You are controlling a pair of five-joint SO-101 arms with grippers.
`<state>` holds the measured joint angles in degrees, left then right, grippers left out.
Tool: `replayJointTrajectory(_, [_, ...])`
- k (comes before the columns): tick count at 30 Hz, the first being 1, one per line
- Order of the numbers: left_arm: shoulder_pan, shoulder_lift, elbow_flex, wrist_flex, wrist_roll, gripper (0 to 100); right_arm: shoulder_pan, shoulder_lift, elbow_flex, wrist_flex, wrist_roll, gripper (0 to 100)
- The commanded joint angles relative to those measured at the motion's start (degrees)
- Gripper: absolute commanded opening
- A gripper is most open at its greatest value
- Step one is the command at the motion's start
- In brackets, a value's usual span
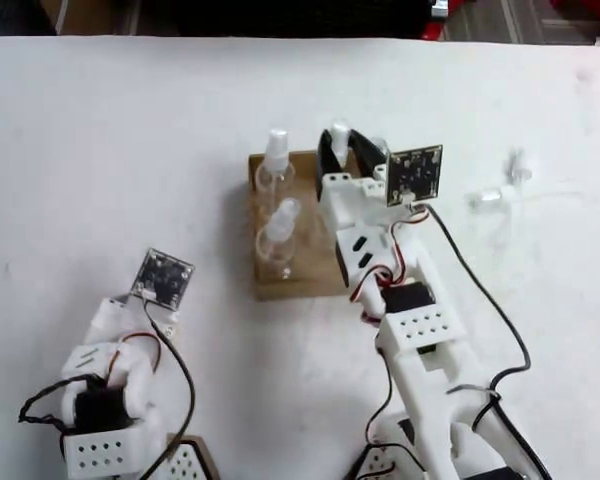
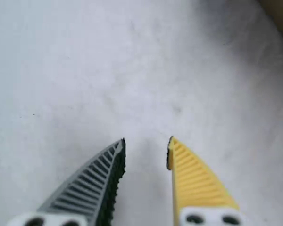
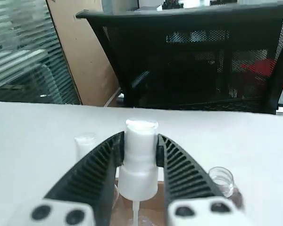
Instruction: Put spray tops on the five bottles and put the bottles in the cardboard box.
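The cardboard box (image 1: 295,285) lies flat at the table's middle. Two clear bottles with white spray tops stand in it, one at the back (image 1: 275,165) and one nearer (image 1: 278,238). My right gripper (image 1: 342,142) hangs over the box's far right part, shut on a white spray top (image 3: 140,160) whose thin tube hangs down. An open-necked bottle (image 3: 221,178) stands just beside it, and the back capped bottle (image 3: 85,141) shows on the other side. My left gripper (image 2: 146,141) is open above bare table, off to the box's near left.
Two loose spray tops (image 1: 492,197) (image 1: 518,165) lie on the white table to the right of the box. A corner of the cardboard box (image 2: 279,12) shows at the edge of the left wrist view. A black mesh chair (image 3: 188,61) stands beyond the table's far edge.
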<state>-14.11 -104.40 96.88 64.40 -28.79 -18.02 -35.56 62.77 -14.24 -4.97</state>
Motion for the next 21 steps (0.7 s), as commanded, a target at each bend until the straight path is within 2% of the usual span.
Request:
replayJointTrajectory(1, [-0.57,-0.31,0.09,-0.62,-0.53,14,0.57,-0.04,0.09,-0.92,0.00,2.2])
replayJointTrajectory(7, [-0.57,-0.31,0.09,-0.62,-0.53,14,0.48,-0.13,0.35,-0.92,0.00,2.9])
replayJointTrajectory(13, [-0.57,-0.31,0.09,-0.62,-0.53,14,0.04,-0.48,2.90,-0.92,0.00,16.7])
replayJointTrajectory(21, [-0.57,-0.31,0.09,-0.62,-0.53,14,0.04,-0.75,4.66,-0.92,0.09,16.9])
